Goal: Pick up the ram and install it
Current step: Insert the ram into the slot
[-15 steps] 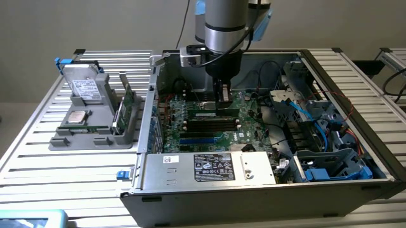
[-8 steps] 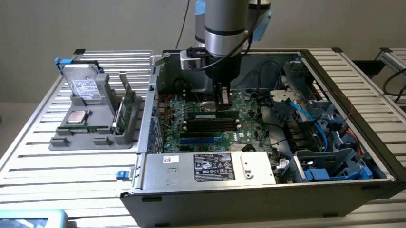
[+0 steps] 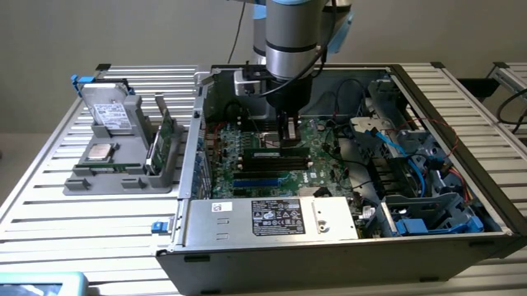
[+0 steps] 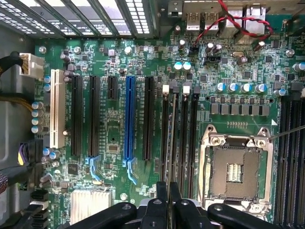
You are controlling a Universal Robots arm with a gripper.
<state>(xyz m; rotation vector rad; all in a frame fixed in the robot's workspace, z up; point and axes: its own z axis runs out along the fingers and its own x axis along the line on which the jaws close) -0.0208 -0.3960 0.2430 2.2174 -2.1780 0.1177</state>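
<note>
Fingers [image 4: 162, 198] pinch narrowly on the ram [image 3: 276, 150], holding it on edge above one of the nearer dark memory slots [image 3: 276, 164], apparently so its lower edge meets the slot squarely. Whether it is fully seated I cannot tell. The arm [image 3: 288, 43] hangs vertically inside the open case [image 3: 329, 259]. Room is tight, with empty slots just beside the stick, the processor socket [image 4: 233, 169] near, and the metal power-supply box [image 3: 247, 219] walling off the front.
</note>
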